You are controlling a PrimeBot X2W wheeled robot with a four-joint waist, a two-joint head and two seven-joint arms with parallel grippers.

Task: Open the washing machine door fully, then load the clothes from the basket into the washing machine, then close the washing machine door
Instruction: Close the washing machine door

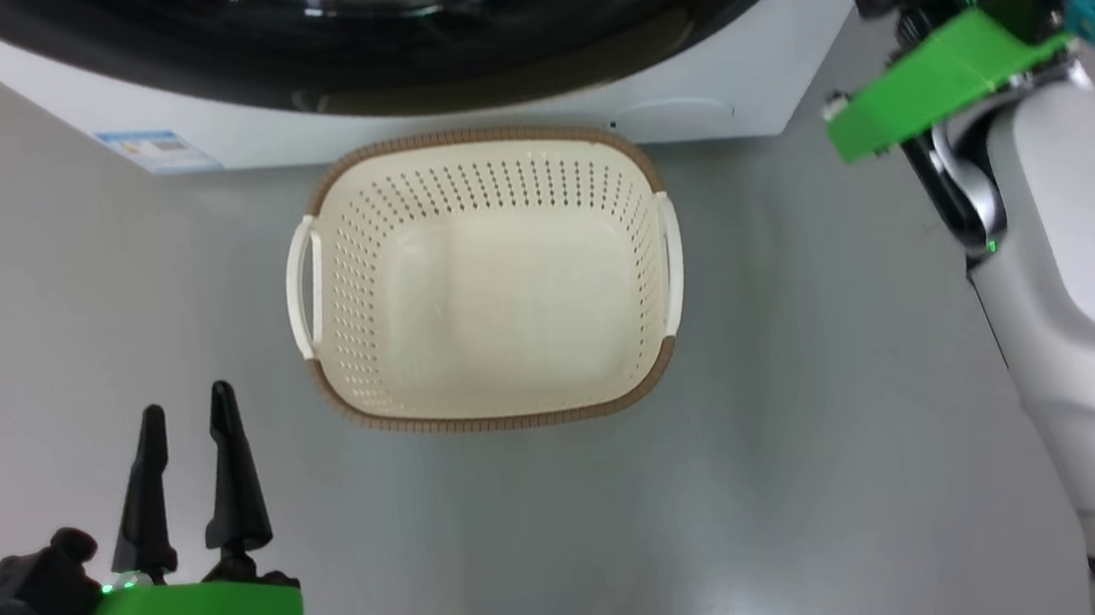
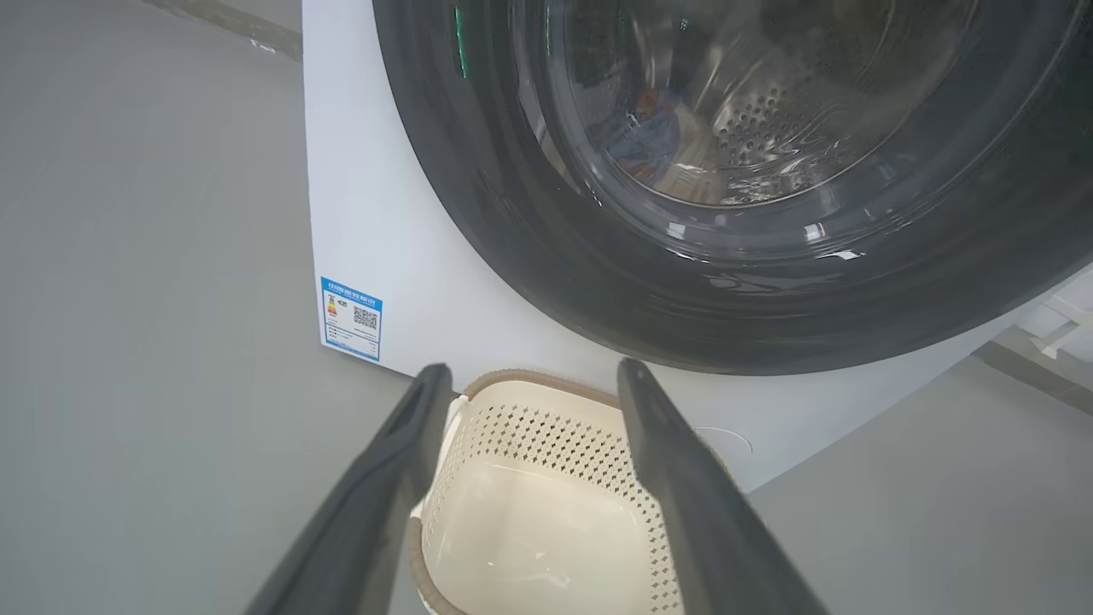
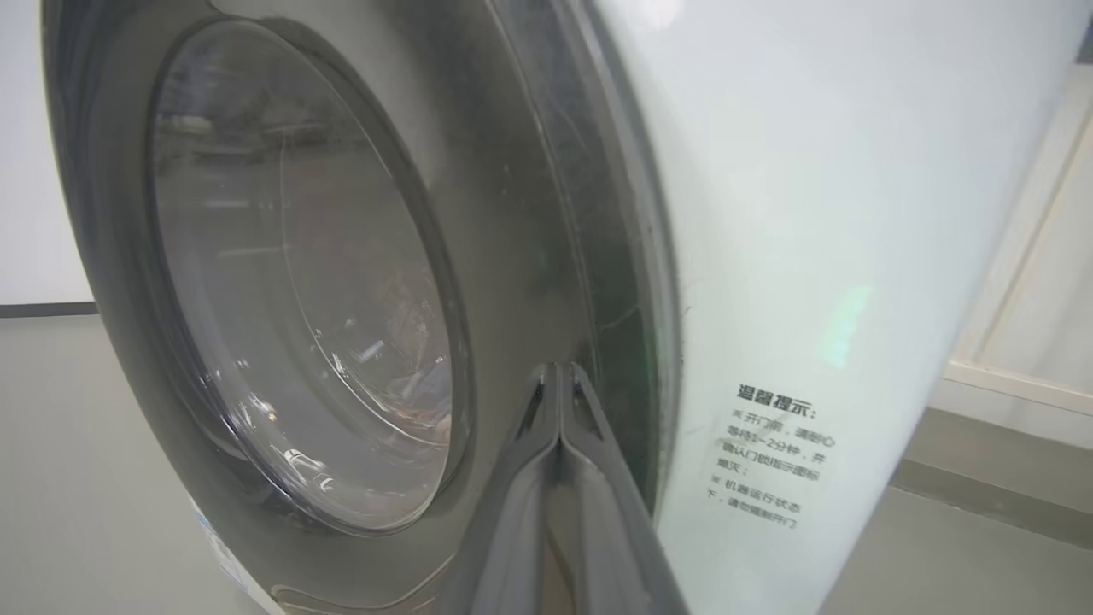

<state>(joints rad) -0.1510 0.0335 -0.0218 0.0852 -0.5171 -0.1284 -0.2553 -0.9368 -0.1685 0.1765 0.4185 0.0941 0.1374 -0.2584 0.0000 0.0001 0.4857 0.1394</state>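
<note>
The washing machine (image 2: 376, 256) stands with its round black door (image 2: 529, 256) lying flat against the front. Through the glass window, blue clothes (image 2: 651, 130) with orange parts lie in the steel drum. The cream basket (image 1: 489, 278) sits on the floor in front of the machine with nothing in it. My left gripper (image 1: 183, 408) is open and holds nothing, low and to the left of the basket. Along it, the basket (image 2: 546, 504) shows between the fingers. My right gripper (image 3: 559, 376) is shut on nothing, its tips at the door's right rim (image 3: 598, 282) beside the white front panel.
Grey floor (image 1: 820, 422) surrounds the basket. My right forearm (image 1: 1087, 276) rises along the right side. A blue label (image 2: 350, 318) marks the machine's lower left corner and a notice sticker (image 3: 768, 457) sits right of the door. A pale wall base (image 3: 1008, 384) runs beyond the machine.
</note>
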